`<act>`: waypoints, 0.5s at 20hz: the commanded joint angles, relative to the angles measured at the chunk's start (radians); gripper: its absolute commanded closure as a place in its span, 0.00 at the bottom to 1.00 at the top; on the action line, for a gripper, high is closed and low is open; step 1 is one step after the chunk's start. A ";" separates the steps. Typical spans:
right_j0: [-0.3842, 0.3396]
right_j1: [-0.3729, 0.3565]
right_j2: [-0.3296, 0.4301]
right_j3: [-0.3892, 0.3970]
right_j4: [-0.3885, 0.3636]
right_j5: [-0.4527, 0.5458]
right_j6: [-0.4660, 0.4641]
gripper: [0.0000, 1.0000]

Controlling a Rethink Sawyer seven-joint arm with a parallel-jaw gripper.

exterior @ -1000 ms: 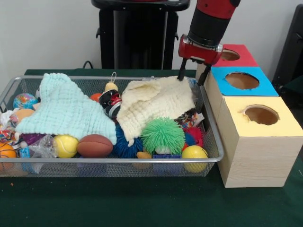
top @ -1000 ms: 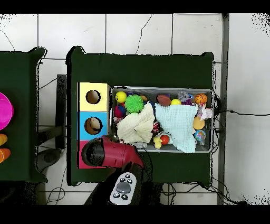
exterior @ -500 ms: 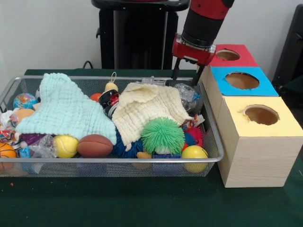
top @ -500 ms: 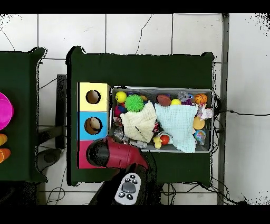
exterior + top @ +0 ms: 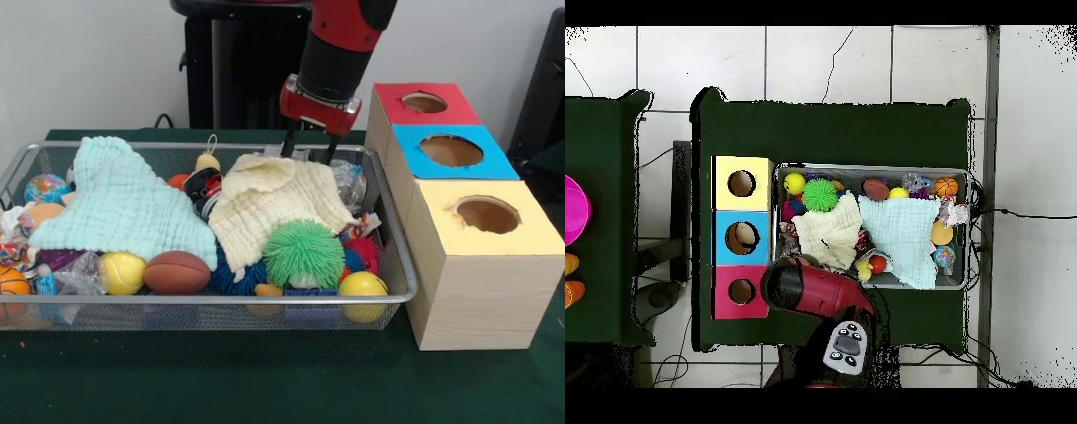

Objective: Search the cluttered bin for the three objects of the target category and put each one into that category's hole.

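Since a second ago the gripper (image 5: pixel 308 152) has swung off the red box's side and along the basket's far rim, and the cream cloth (image 5: pixel 274 205) it was touching has settled lower.

Nearest the camera in the front view, the cluttered bin (image 5: pixel 221 300) spreads across the green table, beside and touching the row of boxes. Along its near wall lie a yellow tennis ball (image 5: pixel 122 272), a brown toy football (image 5: pixel 177 272), a green spiky ball (image 5: pixel 304 253) and a plain yellow ball (image 5: pixel 363 287). Behind them a mint cloth (image 5: pixel 119 208) covers the picture's left half, and the cream cloth drapes over the middle. At the bin's side stand the yellow-topped box (image 5: pixel 481 265), the blue-topped box (image 5: pixel 452 152) and the red-topped box (image 5: pixel 422 102), each with a round hole.

Farthest back, the two dark fingers (image 5: pixel 288 145) hang spread apart with nothing between them, tips at the cream cloth's far edge, inside the bin's far rim. From overhead, the red arm (image 5: pixel 810 289) overlaps the bin's (image 5: pixel 969 230) robot-side corner.
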 commanded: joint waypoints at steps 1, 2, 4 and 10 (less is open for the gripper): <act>-0.026 0.042 0.086 -0.056 -0.030 -0.051 0.112 0.00; -0.025 0.042 0.090 -0.058 -0.030 -0.049 0.111 0.00; -0.028 0.040 0.103 -0.056 -0.030 -0.041 0.105 0.00; -0.038 0.019 0.144 -0.044 -0.024 -0.020 0.097 0.00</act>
